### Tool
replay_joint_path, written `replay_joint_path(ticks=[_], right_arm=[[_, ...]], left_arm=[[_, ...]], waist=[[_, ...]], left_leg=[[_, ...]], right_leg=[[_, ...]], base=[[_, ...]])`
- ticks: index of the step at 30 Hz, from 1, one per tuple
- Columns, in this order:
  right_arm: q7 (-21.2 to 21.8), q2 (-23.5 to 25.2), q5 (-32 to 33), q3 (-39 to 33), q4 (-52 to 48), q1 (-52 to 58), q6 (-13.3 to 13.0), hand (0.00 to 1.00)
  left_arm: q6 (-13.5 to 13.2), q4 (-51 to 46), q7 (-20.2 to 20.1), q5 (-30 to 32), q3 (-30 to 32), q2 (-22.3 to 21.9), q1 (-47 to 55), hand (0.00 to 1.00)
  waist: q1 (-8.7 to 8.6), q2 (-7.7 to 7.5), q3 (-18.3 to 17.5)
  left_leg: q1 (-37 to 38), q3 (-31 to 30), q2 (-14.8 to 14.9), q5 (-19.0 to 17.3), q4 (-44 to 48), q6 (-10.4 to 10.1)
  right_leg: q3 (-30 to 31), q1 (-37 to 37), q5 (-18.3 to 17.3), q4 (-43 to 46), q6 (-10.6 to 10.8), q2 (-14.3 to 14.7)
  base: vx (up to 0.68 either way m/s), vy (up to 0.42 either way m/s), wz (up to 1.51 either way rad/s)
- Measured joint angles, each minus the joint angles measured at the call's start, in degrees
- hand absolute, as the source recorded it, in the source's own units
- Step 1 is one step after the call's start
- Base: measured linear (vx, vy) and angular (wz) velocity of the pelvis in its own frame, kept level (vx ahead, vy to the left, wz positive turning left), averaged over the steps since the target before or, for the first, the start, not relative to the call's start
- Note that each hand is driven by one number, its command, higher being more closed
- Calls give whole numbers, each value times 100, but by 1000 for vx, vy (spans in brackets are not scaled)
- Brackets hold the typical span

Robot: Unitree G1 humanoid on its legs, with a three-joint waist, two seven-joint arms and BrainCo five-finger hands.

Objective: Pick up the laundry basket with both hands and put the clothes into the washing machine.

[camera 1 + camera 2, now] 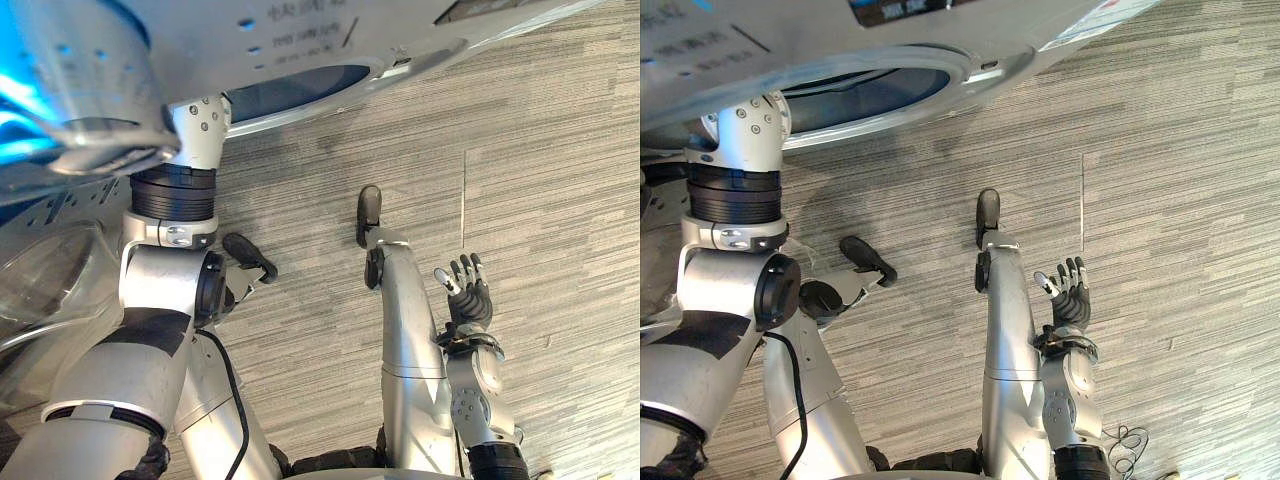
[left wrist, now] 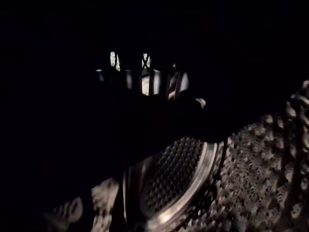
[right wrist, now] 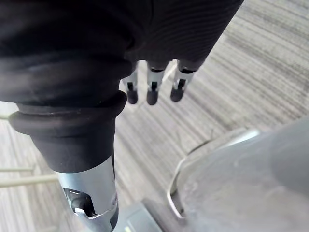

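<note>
One hand I could read plainly: the right hand hung beside the robot over the grey striped carpet floor. Its silver dark-tipped fingers were straight and slightly fanned, the thumb apart, so it was wide open, holding nothing and touching nothing. In its own wrist view I saw those fingers hanging straight, with carpet past them. The left arm stood raised toward the white front-loading washing machine, which lay across the far side of my view. The dark ribbed cover at that wrist sat just below the rim of the round door opening. The left hand was past that rim, inside the machine, and it was nearly closed, but I could not tell whether it had hold of anything. From the left wrist camera I saw the inside of the perforated metal drum, mostly in darkness. A dark shapeless mass sat there in front of a few pale upright bars with light between them. I could not tell whether that was clothing, basket or the hand itself. A clear domed door stood open on the robot's left, just beside the raised arm.
</note>
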Motion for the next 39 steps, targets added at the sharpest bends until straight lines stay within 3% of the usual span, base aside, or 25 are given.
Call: replay_joint_path(ticks=[2,4,6,12,15,17,20,21,24,30,35,39], right_arm=[[-2,-78,1,39,-1,10,-14,0],[-3,-102,10,48,-19,5,-46,0],[-9,-102,14,47,-19,5,-92,0],[-9,-114,33,100,232,5,-178,0],[-3,-113,184,118,302,5,-180,0],[-4,-111,222,119,306,4,-162,0],[-6,-101,256,145,307,4,-103,0],[-29,-105,260,141,309,4,-64,0],[-75,-156,250,153,369,3,0,0],[-143,-175,254,170,466,-67,-1,0],[-150,-188,261,299,473,-90,5,0],[-139,-146,256,476,482,-88,39,0]], left_arm=[[685,-3,342,1403,-125,72,28,0],[1192,9,242,2705,-575,134,-5,0],[1215,252,25,2769,-720,103,-96,0],[1864,2495,-713,3256,-570,-169,-321,0],[2022,3447,-1070,3182,-354,-359,-268,0],[2006,3885,-1287,2583,-364,-450,-185,0],[1483,3838,-1656,570,-412,-497,-140,0],[1065,3794,-1758,-1077,-401,-498,-94,0],[609,3599,-1984,-2534,-177,-770,279,0],[163,3467,-2086,-3323,690,-1604,1242,0],[37,3294,-1843,-3657,1182,-1737,1528,0],[-65,2971,-1718,-3644,1232,-1633,1827,0]], waist=[[10,3,2],[53,5,3],[59,5,3],[57,6,3],[60,6,3],[55,6,3],[76,8,3],[96,12,1],[190,14,1],[193,13,-2],[170,20,-8],[194,29,-17]], left_leg=[[-8,-16,0,0,6,0],[-66,-91,-8,6,10,-17],[-83,-104,-10,3,9,-26],[-90,-106,53,-2,21,-33],[-110,-113,93,-9,33,-46],[-116,-122,94,-8,40,-45],[-119,-146,90,8,55,-16],[-119,-178,85,8,69,-15],[-106,-288,82,9,76,-14],[133,-349,38,6,41,-17],[488,-339,70,1,-81,-74],[989,-304,36,95,-428,-177]], right_leg=[[-9,0,-5,12,-4,-1],[-63,10,-12,11,-15,-11],[-74,13,-12,-3,-16,-15],[-99,29,11,-65,-21,43],[-104,29,27,-110,-14,91],[-108,30,29,-105,-14,92],[-114,44,38,-86,-18,92],[-125,66,33,-60,-14,91],[-214,168,6,-54,-19,84],[-292,461,-76,-51,-33,26],[-341,829,-77,-210,-67,74],[-451,1391,3,-617,-108,101]], base=[[-43,2,2],[-54,13,7],[-51,21,3],[-42,17,-6],[-45,17,-10],[-41,17,-1],[-43,17,2],[-47,20,4],[-31,18,6],[-35,19,6],[-46,-13,-5],[-53,-26,0]])
